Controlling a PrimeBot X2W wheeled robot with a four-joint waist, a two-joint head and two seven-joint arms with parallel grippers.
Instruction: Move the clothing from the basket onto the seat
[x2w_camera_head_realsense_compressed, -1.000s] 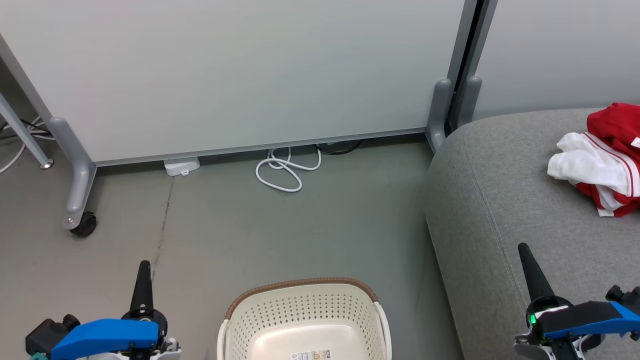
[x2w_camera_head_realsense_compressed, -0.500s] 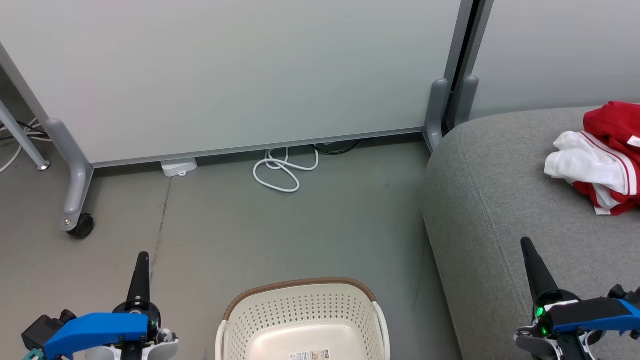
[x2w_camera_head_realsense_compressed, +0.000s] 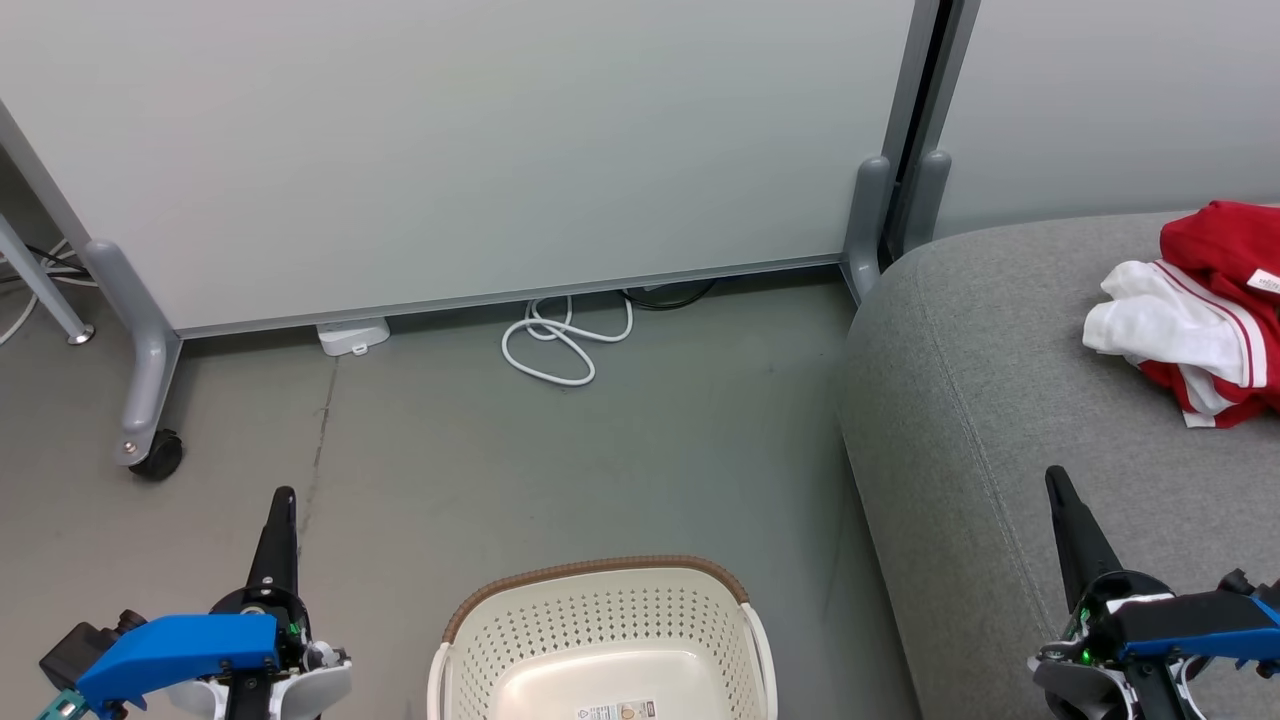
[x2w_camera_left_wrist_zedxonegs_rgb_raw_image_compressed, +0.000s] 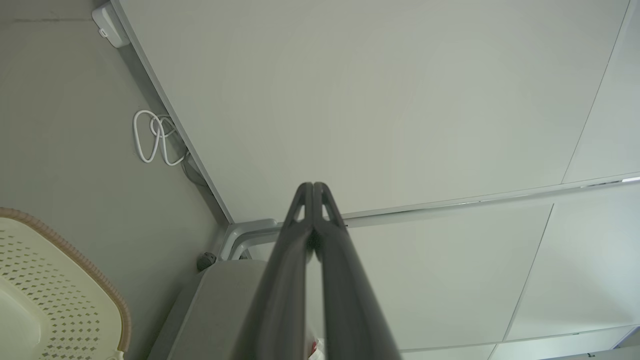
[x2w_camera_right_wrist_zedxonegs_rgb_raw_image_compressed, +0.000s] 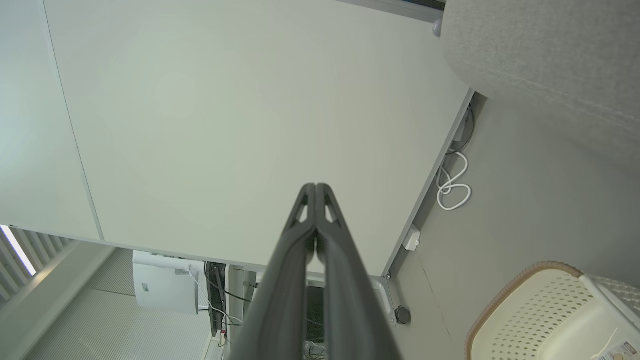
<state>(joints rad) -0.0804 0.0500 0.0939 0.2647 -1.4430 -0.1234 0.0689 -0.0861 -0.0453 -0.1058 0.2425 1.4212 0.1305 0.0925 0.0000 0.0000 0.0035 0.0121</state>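
Head view: the clothing (x2w_camera_head_realsense_compressed: 1215, 310) lies in a crumpled heap on the sofa (x2w_camera_head_realsense_compressed: 980, 420) at the right edge of the frame, partly cut off there. The heap's long axis runs roughly left to right. A white, red-striped fold points left, and the red bulk sits behind and beneath it toward the right edge. The sofa takes up the right side, with its rounded end facing left and a stitched seam running down toward the bottom of the frame.

At bottom centre the laundry basket (x2w_camera_head_realsense_compressed: 600, 572) stands upright on the grey floor (x2w_camera_head_realsense_compressed: 600, 450), just left of the sofa, mouth up. Its brown rim arcs left to right, but the bottom edge crops it, so its long axis cannot be told. A printed label (x2w_camera_head_realsense_compressed: 620, 711) lies on its bottom.

At lower left the left gripper (x2w_camera_head_realsense_compressed: 284, 497) is over the floor, and at lower right the right gripper (x2w_camera_head_realsense_compressed: 1053, 475) is over the sofa. Both point up the frame. In each wrist view the two dark fingers are pressed together tip to tip, gripping nothing.

A white cable (x2w_camera_head_realsense_compressed: 560, 345) lies coiled at the foot of a pale partition panel (x2w_camera_head_realsense_compressed: 480, 150) at upper centre. A small white box (x2w_camera_head_realsense_compressed: 352, 335) sits to the cable's left, and a caster (x2w_camera_head_realsense_compressed: 155, 457) farther left.
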